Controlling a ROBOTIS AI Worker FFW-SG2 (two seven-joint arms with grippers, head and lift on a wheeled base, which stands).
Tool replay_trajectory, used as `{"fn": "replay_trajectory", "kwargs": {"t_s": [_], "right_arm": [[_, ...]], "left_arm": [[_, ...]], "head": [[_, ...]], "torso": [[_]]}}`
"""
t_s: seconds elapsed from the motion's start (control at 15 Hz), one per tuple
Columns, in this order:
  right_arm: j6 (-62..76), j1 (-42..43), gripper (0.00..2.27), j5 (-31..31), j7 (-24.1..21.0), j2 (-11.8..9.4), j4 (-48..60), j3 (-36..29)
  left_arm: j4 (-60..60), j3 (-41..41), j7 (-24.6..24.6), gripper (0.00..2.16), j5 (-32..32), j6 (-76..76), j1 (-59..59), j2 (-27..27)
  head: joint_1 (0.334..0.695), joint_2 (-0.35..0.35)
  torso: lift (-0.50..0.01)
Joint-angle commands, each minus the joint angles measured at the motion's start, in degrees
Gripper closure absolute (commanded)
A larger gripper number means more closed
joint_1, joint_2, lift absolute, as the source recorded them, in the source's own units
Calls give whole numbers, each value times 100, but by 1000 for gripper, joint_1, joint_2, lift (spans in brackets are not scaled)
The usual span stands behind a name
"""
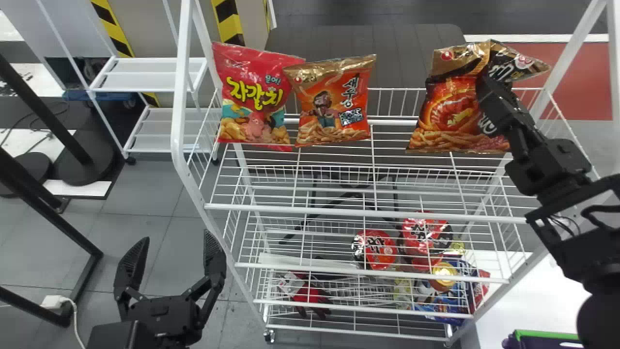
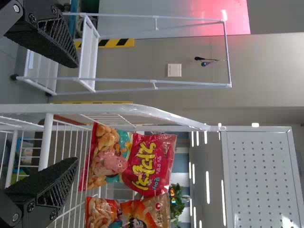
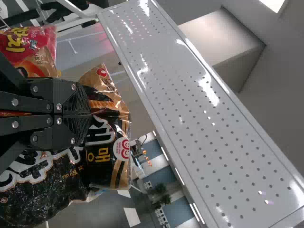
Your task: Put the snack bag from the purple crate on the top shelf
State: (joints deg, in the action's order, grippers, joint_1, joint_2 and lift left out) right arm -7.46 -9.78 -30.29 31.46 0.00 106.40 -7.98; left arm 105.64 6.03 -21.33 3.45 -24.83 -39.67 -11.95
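Note:
My right gripper [image 1: 494, 92] is shut on the orange and black snack bag [image 1: 453, 109], pinching its side at the right end of the top shelf [image 1: 339, 209]. In the right wrist view the right gripper [image 3: 90, 114] has its fingers together on the crinkled upper part of the snack bag [image 3: 45, 190]. At the head view's lower left, my left gripper [image 1: 170, 245] stands open and holds nothing, beside the rack; the left gripper [image 2: 76, 111] appears with its fingers wide apart in the left wrist view.
A red snack bag [image 1: 254, 97] and an orange snack bag [image 1: 334, 104] stand at the top shelf's left. Lower shelves hold cup noodles [image 1: 375, 249] and other packs. White rack posts rise at both sides. A purple crate [image 1: 545, 339] with a green rim is at the bottom right.

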Motion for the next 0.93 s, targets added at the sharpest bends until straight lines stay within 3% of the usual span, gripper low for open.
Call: {"fn": "replay_trajectory", "kwargs": {"t_s": [0.0, 0.47, 0.87], "right_arm": [[275, 337, 2138, -29, 27, 5, -611, 139], [1154, 1365, 2138, -504, 176, 5, -2448, 578], [1927, 1725, 2138, -337, 9, 5, -3248, 930]], "left_arm": [[-52, -75, 15, 124, 59, -17, 12, -18], [-175, -313, 33, 124, 226, -175, 12, -80], [-202, -409, 59, 124, 261, -192, 21, -80]], "head": [[695, 109], [695, 152], [695, 189]], "torso": [[0], [0], [0]]}}
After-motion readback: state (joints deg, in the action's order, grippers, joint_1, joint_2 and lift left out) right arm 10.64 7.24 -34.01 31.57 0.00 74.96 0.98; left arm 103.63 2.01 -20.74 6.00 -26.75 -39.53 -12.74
